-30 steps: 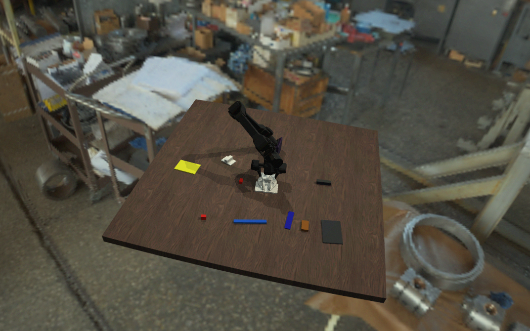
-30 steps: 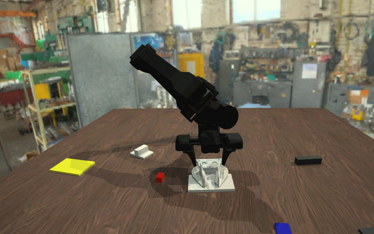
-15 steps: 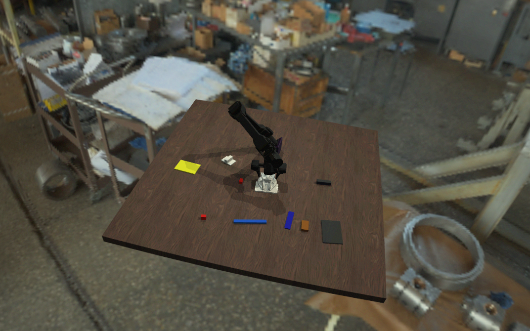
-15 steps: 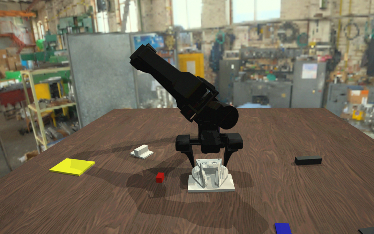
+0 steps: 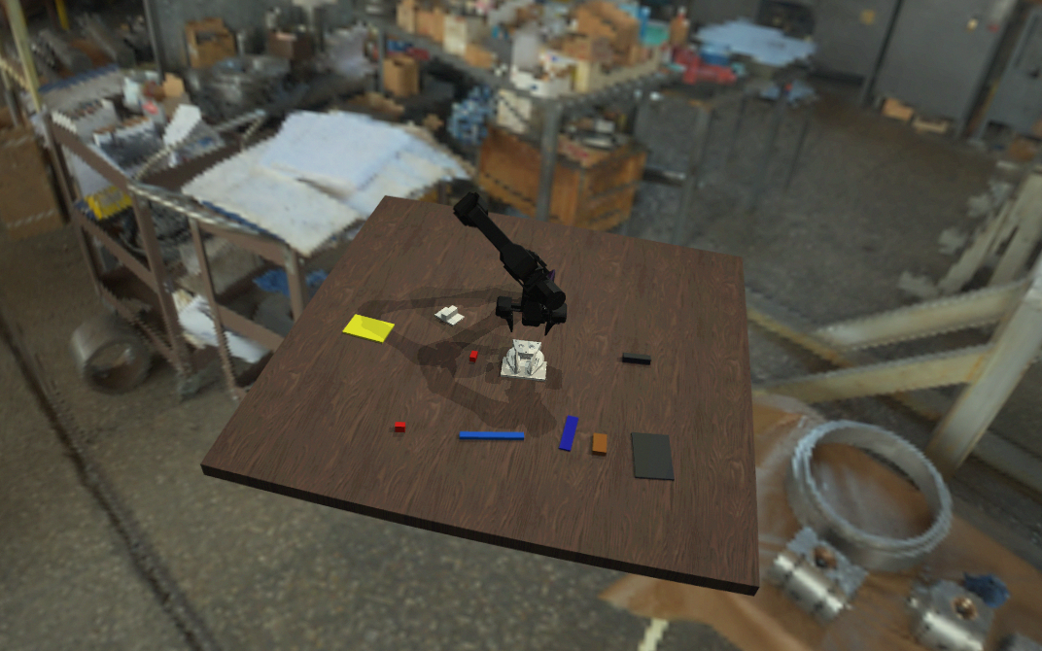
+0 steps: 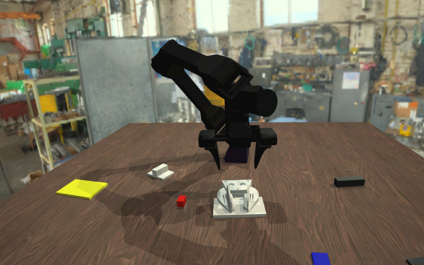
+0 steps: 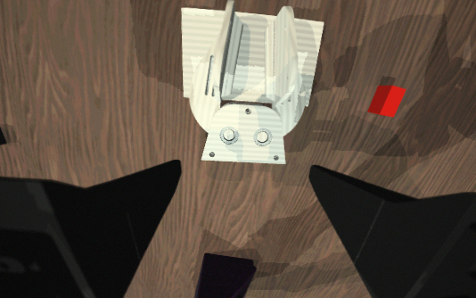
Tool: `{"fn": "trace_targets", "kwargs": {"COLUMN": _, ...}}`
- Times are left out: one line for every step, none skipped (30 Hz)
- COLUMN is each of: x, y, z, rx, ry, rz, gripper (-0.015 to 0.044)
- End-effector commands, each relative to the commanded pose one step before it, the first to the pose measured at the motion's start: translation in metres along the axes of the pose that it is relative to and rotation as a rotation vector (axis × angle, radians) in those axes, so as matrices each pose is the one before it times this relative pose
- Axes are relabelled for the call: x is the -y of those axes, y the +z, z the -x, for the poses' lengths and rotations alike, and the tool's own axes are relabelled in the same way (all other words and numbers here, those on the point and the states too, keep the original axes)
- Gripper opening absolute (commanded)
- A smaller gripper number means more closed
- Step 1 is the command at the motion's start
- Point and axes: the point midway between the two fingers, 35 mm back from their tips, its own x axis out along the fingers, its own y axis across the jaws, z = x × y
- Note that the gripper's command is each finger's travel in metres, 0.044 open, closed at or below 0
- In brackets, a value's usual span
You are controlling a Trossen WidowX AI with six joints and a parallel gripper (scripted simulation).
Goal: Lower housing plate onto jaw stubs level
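Behind and above the white assembly, the gripper (image 5: 531, 329) (image 6: 237, 169) (image 7: 246, 169) hangs with its fingers wide apart, nothing between them! And the housing plate (image 5: 527, 347) (image 6: 237, 184) (image 7: 245, 143) sits over the two jaws' rear ends, stubs showing through its holes. Looks like the move-away step now; next calls for backing off, well clear, without nudging that plate.

Open claw (image 5: 531, 330) above dark table (image 5: 330, 477).

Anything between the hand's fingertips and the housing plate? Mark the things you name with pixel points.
Nothing; exterior view shows only open air between the hand (image 5: 530, 329) (image 6: 237, 169) (image 7: 245, 166) and housing plate (image 5: 526, 347) (image 6: 236, 184) (image 7: 245, 147).
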Motion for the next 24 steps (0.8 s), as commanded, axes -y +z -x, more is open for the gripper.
{"fn": "trace_targets", "kwargs": {"x": 0.00242, "y": -0.00099, "z": 0.01565, "rx": 0.00198, "ry": 0.00699, "rz": -0.015, "gripper": 0.044}}
{"fn": "trace_targets", "kwargs": {"x": -0.00241, "y": 0.00115, "z": -0.00987, "rx": 0.00384, "ry": -0.00553, "rz": 0.0141, "gripper": 0.044}}
{"fn": "trace_targets", "kwargs": {"x": -0.00018, "y": -0.00082, "z": 0.00147, "rx": 0.00006, "ry": 0.0006, "rz": -0.0002, "gripper": 0.044}}
{"fn": "trace_targets", "kwargs": {"x": -0.00051, "y": -0.00251, "z": 0.0044, "rx": 0.00013, "ry": 0.0017, "rz": -0.0005, "gripper": 0.044}}
{"fn": "trace_targets", "kwargs": {"x": -0.00074, "y": -0.00437, "z": 0.00725, "rx": 0.00001, "ry": 0.00249, "rz": -0.0009, "gripper": 0.044}}
{"fn": "trace_targets", "kwargs": {"x": -0.0007, "y": -0.00571, "z": 0.00886, "rx": -0.00032, "ry": 0.00248, "rz": -0.0013, "gripper": 0.044}}
{"fn": "trace_targets", "kwargs": {"x": -0.00046, "y": -0.00604, "z": 0.00871, "rx": -0.00064, "ry": 0.0018, "rz": -0.0014, "gripper": 0.044}}
{"fn": "trace_targets", "kwargs": {"x": -0.00019, "y": -0.00635, "z": 0.00853, "rx": -0.00093, "ry": 0.00111, "rz": -0.0016, "gripper": 0.044}}
{"fn": "trace_targets", "kwargs": {"x": 0.00009, "y": -0.00662, "z": 0.00833, "rx": -0.00117, "ry": 0.00041, "rz": -0.0018, "gripper": 0.044}}
{"fn": "trace_targets", "kwargs": {"x": 0.00029, "y": -0.00554, "z": 0.00658, "rx": -0.00109, "ry": -0.00019, "rz": -0.0016, "gripper": 0.044}}
{"fn": "trace_targets", "kwargs": {"x": 0.00027, "y": -0.00341, "z": 0.00388, "rx": -0.00071, "ry": -0.00034, "rz": -0.001, "gripper": 0.044}}
{"fn": "trace_targets", "kwargs": {"x": 0.00011, "y": -0.00115, "z": 0.00128, "rx": -0.00024, "ry": -0.00015, "rz": -0.0004, "gripper": 0.044}}
{"fn": "trace_targets", "kwargs": {"x": 0.0, "y": 0.0, "z": 0.0, "rx": 0.0, "ry": 0.0, "rz": 0.0, "gripper": 0.044}}
{"fn": "trace_targets", "kwargs": {"x": 0.0, "y": 0.0, "z": 0.0, "rx": 0.0, "ry": 0.0, "rz": 0.0, "gripper": 0.044}}
{"fn": "trace_targets", "kwargs": {"x": 0.0, "y": 0.0, "z": 0.0, "rx": 0.0, "ry": 0.0, "rz": 0.0, "gripper": 0.044}}
{"fn": "trace_targets", "kwargs": {"x": 0.0, "y": 0.0, "z": 0.0, "rx": 0.0, "ry": 0.0, "rz": 0.0, "gripper": 0.044}}
{"fn": "trace_targets", "kwargs": {"x": 0.0, "y": 0.0, "z": 0.0, "rx": 0.0, "ry": 0.0, "rz": 0.0, "gripper": 0.044}}
{"fn": "trace_targets", "kwargs": {"x": 0.0, "y": 0.0, "z": 0.0, "rx": 0.0, "ry": 0.0, "rz": 0.0, "gripper": 0.044}}
{"fn": "trace_targets", "kwargs": {"x": 0.0, "y": 0.0, "z": 0.0, "rx": 0.0, "ry": 0.0, "rz": 0.0, "gripper": 0.044}}
{"fn": "trace_targets", "kwargs": {"x": 0.0, "y": 0.0, "z": 0.0, "rx": 0.0, "ry": 0.0, "rz": 0.0, "gripper": 0.044}}
{"fn": "trace_targets", "kwargs": {"x": 0.0, "y": 0.0, "z": 0.0, "rx": 0.0, "ry": 0.0, "rz": 0.0, "gripper": 0.044}}
{"fn": "trace_targets", "kwargs": {"x": 0.0, "y": 0.0, "z": 0.0, "rx": 0.0, "ry": 0.0, "rz": 0.0, "gripper": 0.044}}
{"fn": "trace_targets", "kwargs": {"x": 0.0, "y": 0.0, "z": 0.0, "rx": 0.0, "ry": 0.0, "rz": 0.0, "gripper": 0.044}}
{"fn": "trace_targets", "kwargs": {"x": 0.0, "y": 0.0, "z": 0.0, "rx": 0.0, "ry": 0.0, "rz": 0.0, "gripper": 0.044}}
